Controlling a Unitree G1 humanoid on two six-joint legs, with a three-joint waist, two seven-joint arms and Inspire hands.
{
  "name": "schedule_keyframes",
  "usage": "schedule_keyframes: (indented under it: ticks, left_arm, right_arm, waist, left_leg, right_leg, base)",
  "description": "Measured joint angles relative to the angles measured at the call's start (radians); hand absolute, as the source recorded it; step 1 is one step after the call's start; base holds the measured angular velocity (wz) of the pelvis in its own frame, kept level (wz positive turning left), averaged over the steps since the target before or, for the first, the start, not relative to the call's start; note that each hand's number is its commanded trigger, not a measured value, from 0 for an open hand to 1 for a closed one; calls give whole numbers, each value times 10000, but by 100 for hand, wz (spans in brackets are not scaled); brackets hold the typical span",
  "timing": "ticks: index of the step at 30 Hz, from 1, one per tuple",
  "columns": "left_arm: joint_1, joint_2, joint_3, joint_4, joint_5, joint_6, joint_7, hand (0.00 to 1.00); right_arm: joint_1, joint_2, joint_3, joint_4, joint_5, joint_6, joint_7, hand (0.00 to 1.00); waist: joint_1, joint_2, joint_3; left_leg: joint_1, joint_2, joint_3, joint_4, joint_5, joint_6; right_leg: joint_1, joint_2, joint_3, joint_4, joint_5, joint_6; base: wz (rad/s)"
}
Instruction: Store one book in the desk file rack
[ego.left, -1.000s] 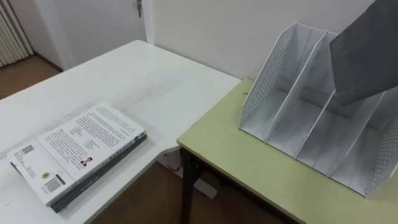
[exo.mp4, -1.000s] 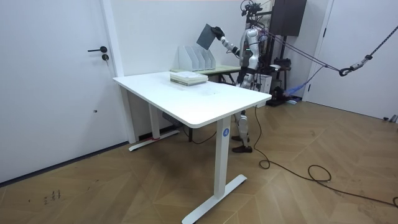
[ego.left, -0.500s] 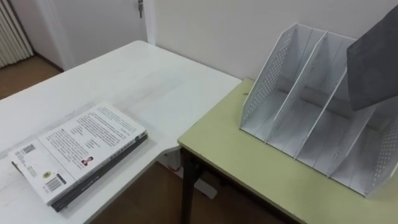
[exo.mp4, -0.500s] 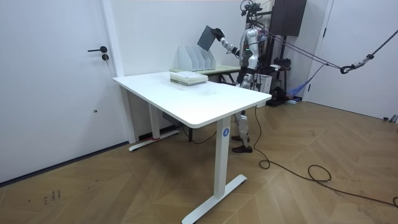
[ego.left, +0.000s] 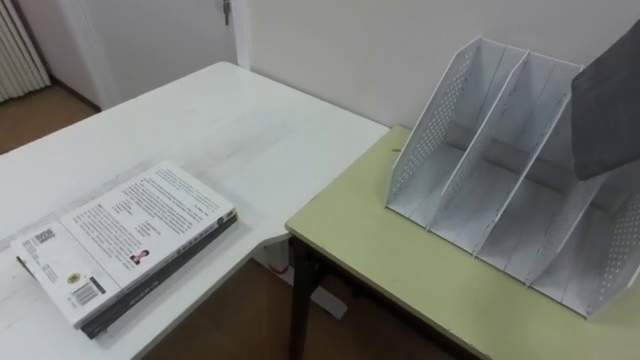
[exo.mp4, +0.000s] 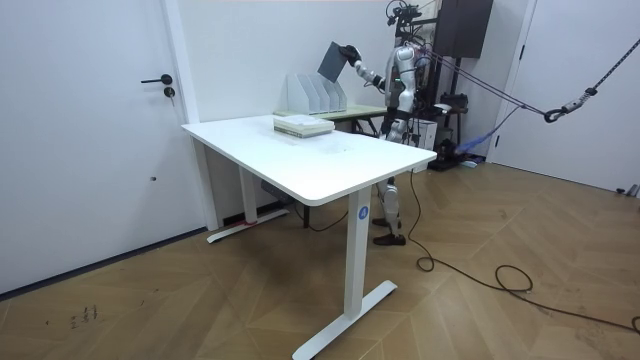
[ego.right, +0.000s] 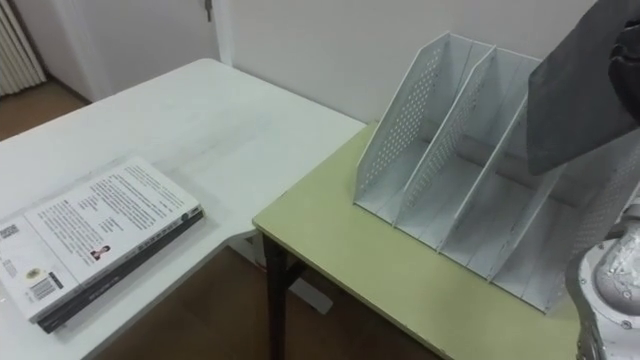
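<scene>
grey book (ego.left: 608, 115) above white file rack (ego.left: 437, 130)

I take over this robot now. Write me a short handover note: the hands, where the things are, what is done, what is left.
Right hand: shut on the grey book, held tilted above the right end of the file rack.
The rack stands on the green table; the slots that show are empty.
Other books lie on the white desk.
Done: book lifted, at the rack.
Left: lower it into a slot, let go.
</scene>
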Motion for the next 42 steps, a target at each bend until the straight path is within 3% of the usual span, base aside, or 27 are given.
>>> schedule_keyframes:
  ticks: [26, 40, 42]
  left_arm:
    - [3, -22, -116, 6, -118, 6, 510, 0]
    - [3, -31, -27, -122, -72, 100, 495, 0]
    - [-1, -18, 29, -189, -60, 233, 438, 0]
  right_arm:
    - [-432, 1, 2, 1138, 30, 14, -773, 100]
    - [-771, -1, 2, 2742, 1174, 36, -152, 100]
    - [-1033, -5, 3, 3063, 1175, 236, 70, 100]
  waist:
    - [13, 46, -65]
    - [89, 40, -32]
    - [100, 39, -34]
  left_leg:
    - [-9, -7, -65, -10, 1, 1]
    - [-64, -7, -128, 2, 5, -5]
    - [-173, -12, -138, 41, 7, -7]
  right_leg:
    - [5, -1, -11, 24, 0, 1]
    - [-12, -8, -91, 19, 0, 0]
    - [-80, -18, -134, 9, -1, 0]
  base:
    - [0]
    - [0]
    - [5]
